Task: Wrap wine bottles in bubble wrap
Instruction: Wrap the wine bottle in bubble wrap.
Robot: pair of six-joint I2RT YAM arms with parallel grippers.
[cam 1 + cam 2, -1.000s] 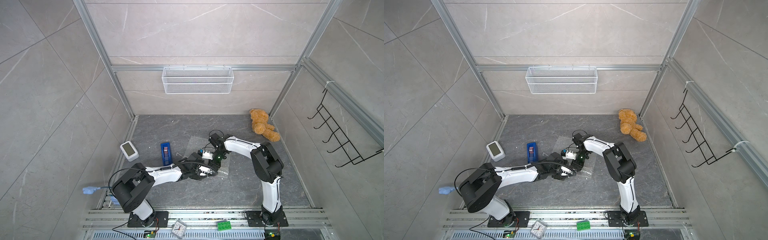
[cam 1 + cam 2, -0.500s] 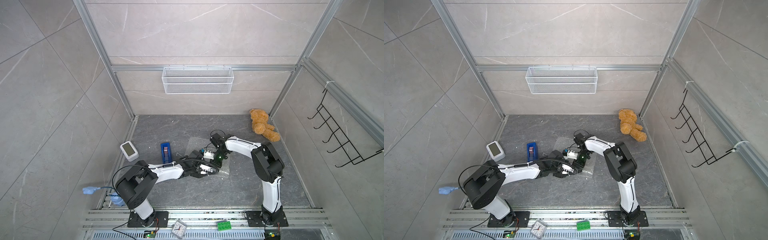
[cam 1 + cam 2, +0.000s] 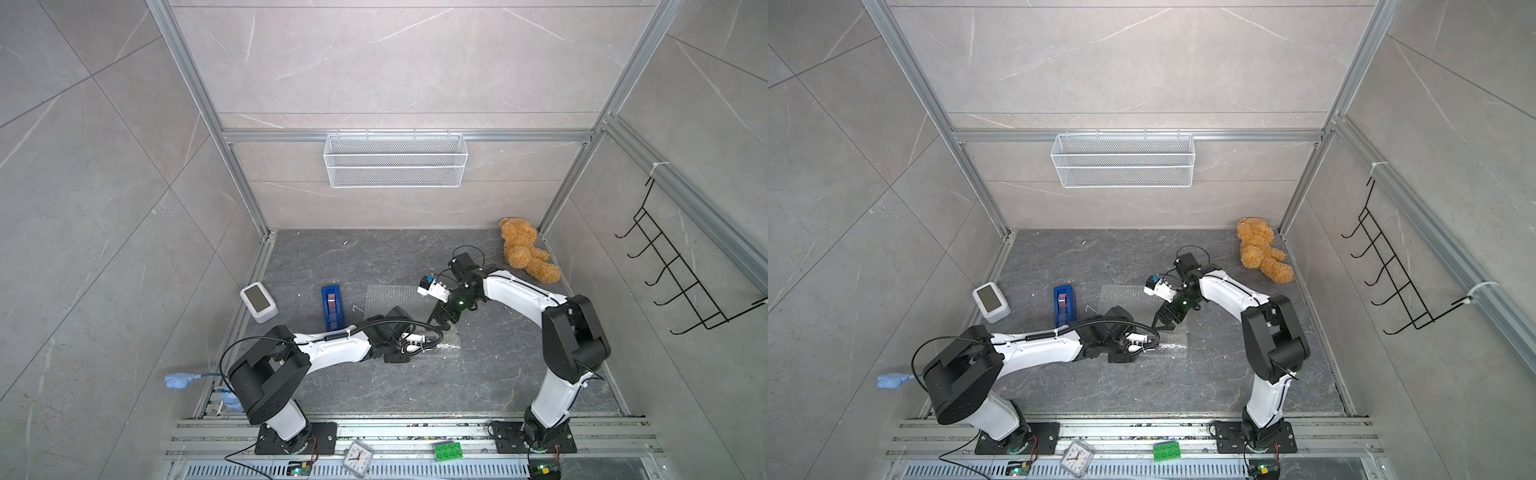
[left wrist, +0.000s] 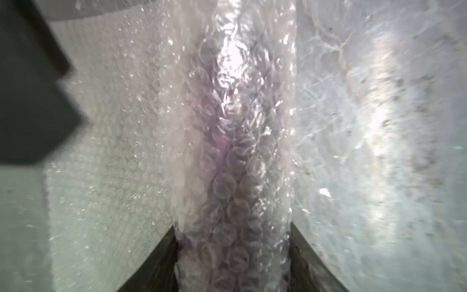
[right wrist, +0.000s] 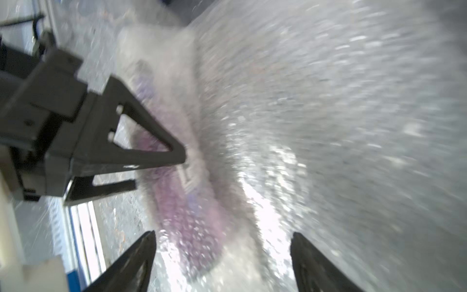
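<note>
bubble wrap (image 3: 390, 297) lies on dark grey floor (image 3: 415, 382) inside pale tiled walls (image 3: 395, 62).

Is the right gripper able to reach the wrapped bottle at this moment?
Probably yes: the right gripper stands open right at the bottle in its bubble wrap; the left gripper clamps it farther along.

The grey tabletop (image 3: 415, 386) is carrying bubble wrap (image 3: 390, 296), a blue tape dispenser (image 3: 332, 306), a white screen device (image 3: 258, 301) and a teddy bear (image 3: 523, 253).
</note>
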